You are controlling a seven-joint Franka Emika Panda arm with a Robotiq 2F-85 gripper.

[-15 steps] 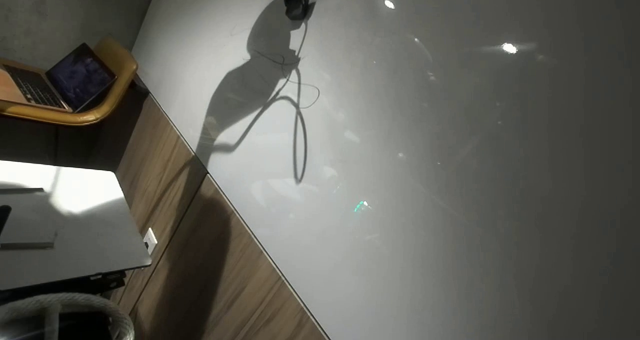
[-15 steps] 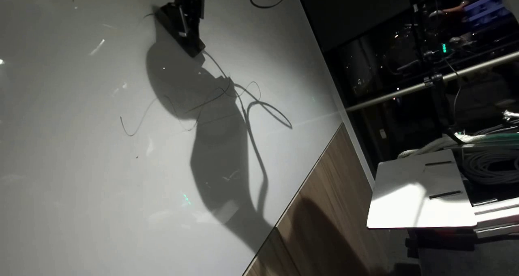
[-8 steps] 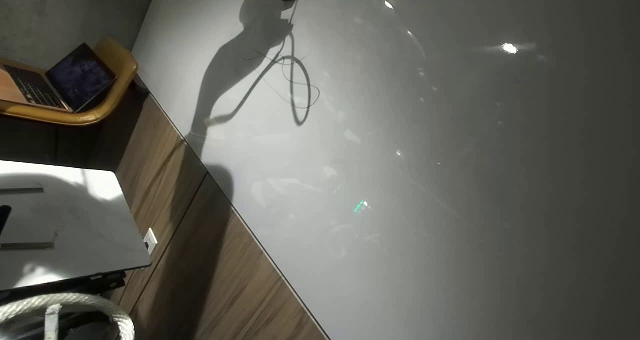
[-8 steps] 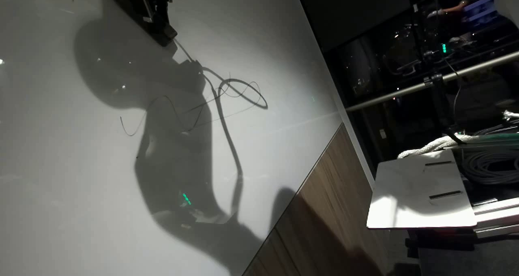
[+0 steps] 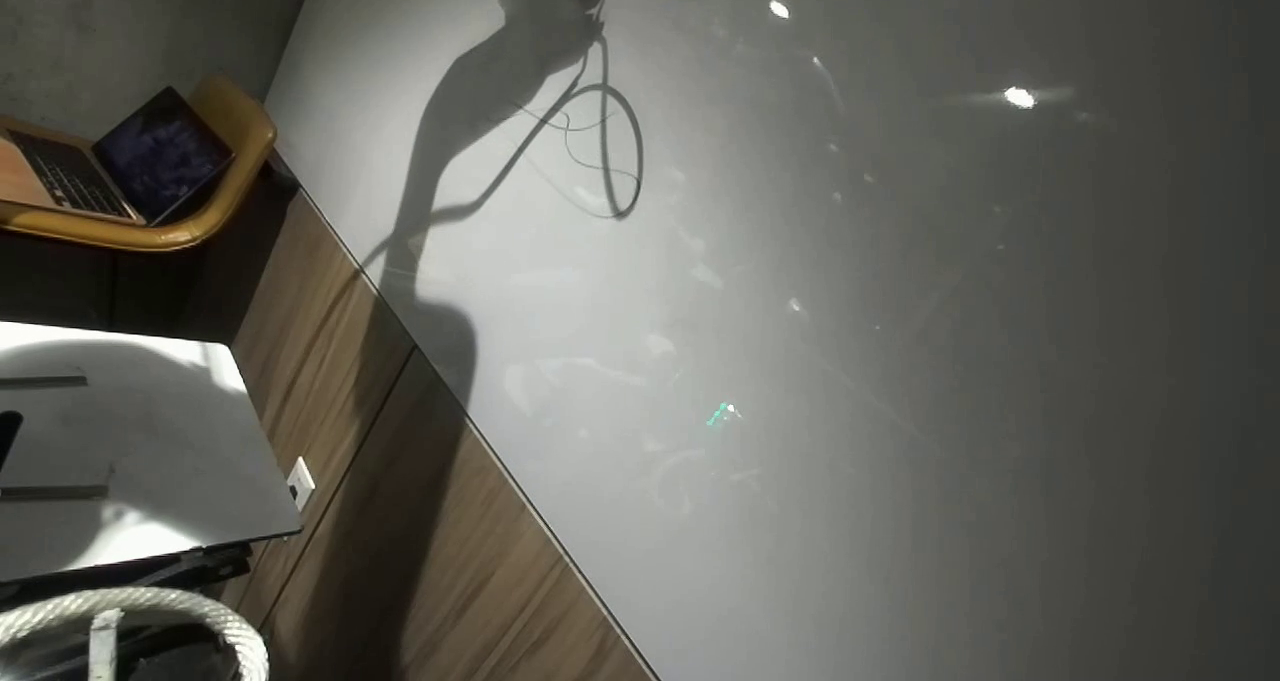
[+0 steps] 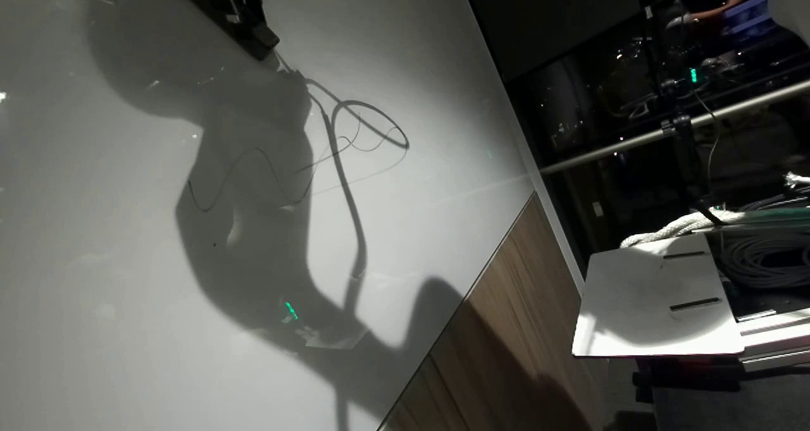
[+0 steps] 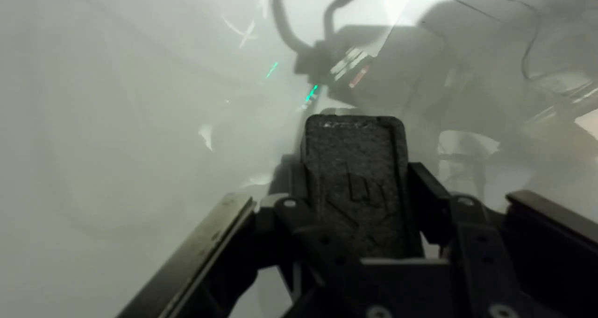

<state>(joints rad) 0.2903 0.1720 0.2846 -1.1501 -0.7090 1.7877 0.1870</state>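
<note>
One dark block [image 7: 354, 145], and you've got it: your gripper [image 7: 356, 174] is clenched on it from both sides, the block's blunt end reaching out ahead over the glossy pale surface [image 5: 900, 461]. Up at the top of both exterior views it sits, and whether it touches that surface, I can't tell. Lower down, in an exterior view, runs a thin curly dark line [image 6: 294, 201], mark or thread, hard to say, partly inside the arm's broad shadow [image 6: 272, 247]. So, the step in hand? Looks like putting the block to work, with the grasp already made. And the next move, in my judgement, calls for a firm squeeze, the broad face held level with the surface, and light, even pressure in any contact, because a tilted edge would probably skid or twist in your grip.
</note>
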